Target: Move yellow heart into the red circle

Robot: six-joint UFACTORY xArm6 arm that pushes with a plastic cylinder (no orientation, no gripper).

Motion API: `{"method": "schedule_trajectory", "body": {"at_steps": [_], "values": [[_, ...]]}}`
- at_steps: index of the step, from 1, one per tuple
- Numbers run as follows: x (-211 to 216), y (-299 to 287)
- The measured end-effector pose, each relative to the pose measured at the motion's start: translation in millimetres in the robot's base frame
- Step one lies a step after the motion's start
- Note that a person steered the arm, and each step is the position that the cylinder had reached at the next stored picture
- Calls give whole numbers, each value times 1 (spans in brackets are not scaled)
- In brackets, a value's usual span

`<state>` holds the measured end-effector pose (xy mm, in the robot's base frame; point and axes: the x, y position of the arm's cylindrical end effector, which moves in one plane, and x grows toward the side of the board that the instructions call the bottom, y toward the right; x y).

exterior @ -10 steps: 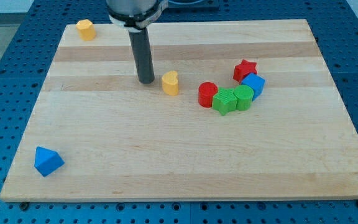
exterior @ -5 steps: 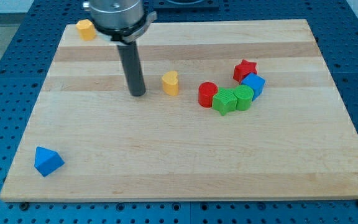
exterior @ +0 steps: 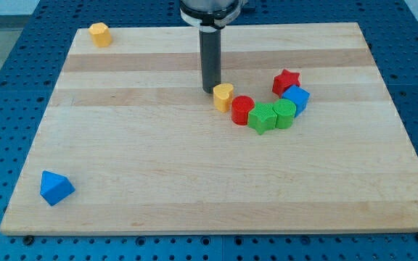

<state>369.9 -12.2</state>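
The yellow heart [exterior: 224,96] sits near the board's middle, touching or almost touching the left side of the red circle [exterior: 242,109]. My tip [exterior: 210,89] is on the board just to the upper left of the yellow heart, close against it. The dark rod rises straight up from there to the view's top.
Right of the red circle are a green star-like block [exterior: 263,117], a green block [exterior: 284,113], a blue block [exterior: 295,98] and a red star [exterior: 286,80], in an arc. A yellow block [exterior: 100,33] is at the top left; a blue triangle [exterior: 55,187] at the bottom left.
My tip swung left, then moved right to the heart's upper left. The yellow heart has slid right and now rests beside the red circle.
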Motion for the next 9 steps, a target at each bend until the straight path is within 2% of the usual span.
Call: {"method": "schedule_trajectory", "body": {"at_steps": [6,9], "values": [[0,45],[11,45]]}}
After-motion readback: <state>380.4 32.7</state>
